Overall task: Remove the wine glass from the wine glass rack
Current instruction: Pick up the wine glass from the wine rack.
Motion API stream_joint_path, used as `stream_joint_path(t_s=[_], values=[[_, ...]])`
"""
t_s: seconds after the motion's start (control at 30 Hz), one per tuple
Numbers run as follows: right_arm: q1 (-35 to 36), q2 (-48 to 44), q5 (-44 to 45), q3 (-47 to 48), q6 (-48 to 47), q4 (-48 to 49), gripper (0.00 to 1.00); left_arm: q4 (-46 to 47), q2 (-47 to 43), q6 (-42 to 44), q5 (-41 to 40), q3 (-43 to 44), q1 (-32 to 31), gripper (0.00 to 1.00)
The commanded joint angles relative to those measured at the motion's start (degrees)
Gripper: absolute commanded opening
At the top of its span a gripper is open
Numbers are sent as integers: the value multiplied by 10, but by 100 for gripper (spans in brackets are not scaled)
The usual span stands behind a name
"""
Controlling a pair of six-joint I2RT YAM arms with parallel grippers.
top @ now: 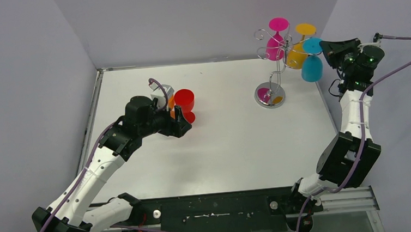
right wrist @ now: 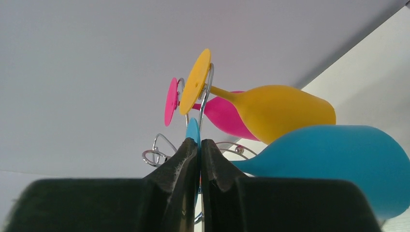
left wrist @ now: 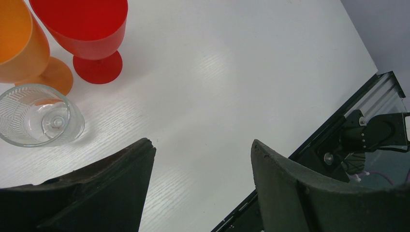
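Note:
The silver wire wine glass rack (top: 274, 48) stands at the back right on its round base (top: 270, 96). A pink (top: 276, 50), a yellow (top: 297, 55) and a blue wine glass (top: 312, 67) hang on it upside down. My right gripper (right wrist: 199, 141) is shut on the thin foot disc (right wrist: 193, 129) of the blue wine glass, whose bowl (right wrist: 338, 164) shows to the right. In the top view the right gripper (top: 323, 46) meets that foot from the right. Left of the table's middle, my left gripper (left wrist: 203, 144) hangs open over bare table, holding nothing.
Just beyond the left gripper (top: 182, 120) a red glass (top: 184, 100), an orange glass (left wrist: 19, 48) and a clear glass (left wrist: 38, 116) stand upright together. The right wall is close behind the right arm. The table's black front rail (left wrist: 338, 130) lies along the near edge.

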Motion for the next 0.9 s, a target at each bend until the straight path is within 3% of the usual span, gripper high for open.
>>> stream_joint_path(t_s=[0.0,0.27,0.87], values=[[-4,-53,-9,-21,39,49,0,10,-3,3,12,11,3,70],[-10,-75,-4,-46,84,81,0,8,-5,3,11,10,3,70],[-12,-158,-9,-98,83,24,0,8,-11,0,18,5,3,70]])
